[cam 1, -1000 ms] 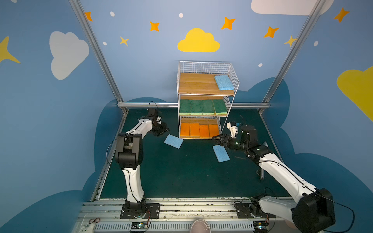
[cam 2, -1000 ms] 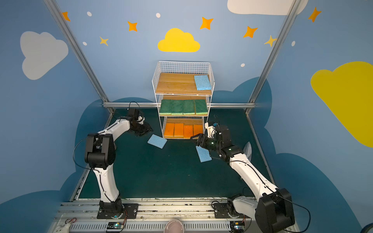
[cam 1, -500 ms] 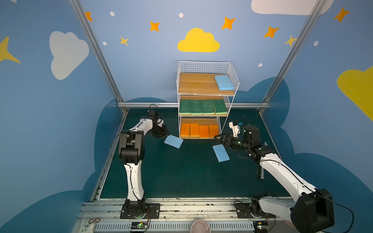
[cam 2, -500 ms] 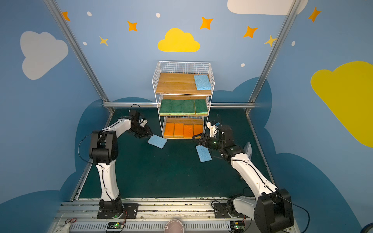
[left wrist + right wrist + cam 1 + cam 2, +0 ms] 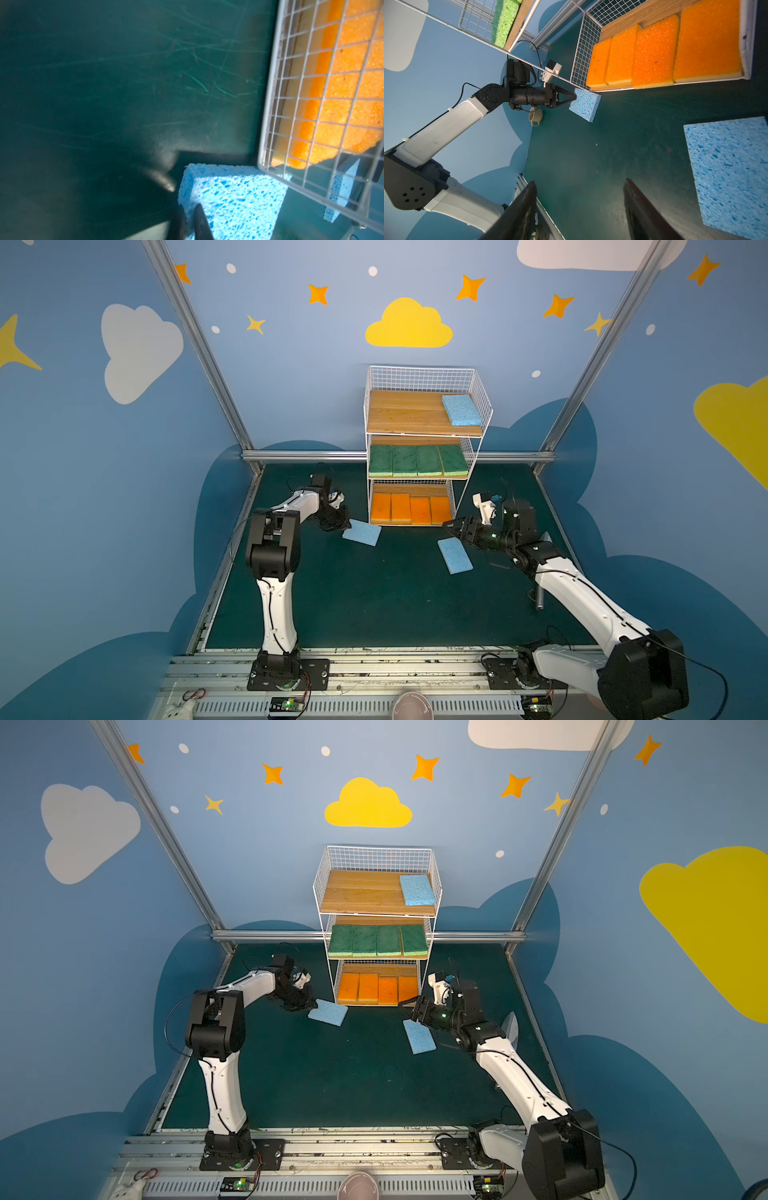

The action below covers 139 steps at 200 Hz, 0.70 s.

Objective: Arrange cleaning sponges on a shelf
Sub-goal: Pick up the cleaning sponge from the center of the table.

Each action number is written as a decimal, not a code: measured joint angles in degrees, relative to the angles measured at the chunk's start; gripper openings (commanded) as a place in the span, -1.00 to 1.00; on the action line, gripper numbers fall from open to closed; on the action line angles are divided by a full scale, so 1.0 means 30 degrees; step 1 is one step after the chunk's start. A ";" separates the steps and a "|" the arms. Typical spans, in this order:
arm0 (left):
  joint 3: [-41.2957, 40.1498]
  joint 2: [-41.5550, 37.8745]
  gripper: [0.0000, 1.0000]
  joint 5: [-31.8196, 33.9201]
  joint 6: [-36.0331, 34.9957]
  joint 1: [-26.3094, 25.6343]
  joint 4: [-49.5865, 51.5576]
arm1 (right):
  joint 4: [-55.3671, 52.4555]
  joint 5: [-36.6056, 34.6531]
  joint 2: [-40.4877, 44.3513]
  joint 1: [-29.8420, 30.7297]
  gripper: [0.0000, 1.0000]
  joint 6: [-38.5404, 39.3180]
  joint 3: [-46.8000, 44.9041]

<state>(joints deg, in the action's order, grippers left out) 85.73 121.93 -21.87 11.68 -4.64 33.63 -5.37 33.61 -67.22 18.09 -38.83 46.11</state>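
Two robot arms work on a dark green worktop (image 5: 374, 605) in front of a three-tier wire shelf (image 5: 399, 414). Four orange sponges (image 5: 409, 508) fill its bottom tier and four green sponges (image 5: 415, 460) the middle one. A shelved blue sponge (image 5: 461, 410) lies at the right end of the top tier.

Two more are not yet shelved. The left blue sponge (image 5: 361, 532) lies just in front of the shelf's lower left corner. The left end effector (image 5: 344, 524) is pressed together on the edge facing its arm, pinching only a narrow strip. The right blue sponge (image 5: 455, 556) lies flat near the lower right corner. The right end effector (image 5: 448, 526) hovers at its far end, jaws spread and holding nothing.

The pinch is shallow and the sponge soft, so it may fold or slip free when lifted. It also sits so near the wire corner that a lift could snag it there. The top tier's raised wire rim could knock it loose too. If both arms go to that tier at once, they might collide.

A second earlier the left jaws were apart beside the sponge; now they have closed on it. The left loose sponge has shifted slightly to the right; the right one lies where it did. The right end effector has barely shifted, its jaws equally wide.
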 measured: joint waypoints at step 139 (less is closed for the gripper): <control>-0.9173 -1.2524 -0.94 0.0015 0.5515 -0.3759 -0.3075 | -0.0641 0.3650 -0.2601 0.1348 0.17 -0.1144 -0.0124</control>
<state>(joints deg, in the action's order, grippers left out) 58.22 84.36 -21.82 28.23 -15.92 24.40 -7.29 44.56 -75.02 22.13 -42.26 45.74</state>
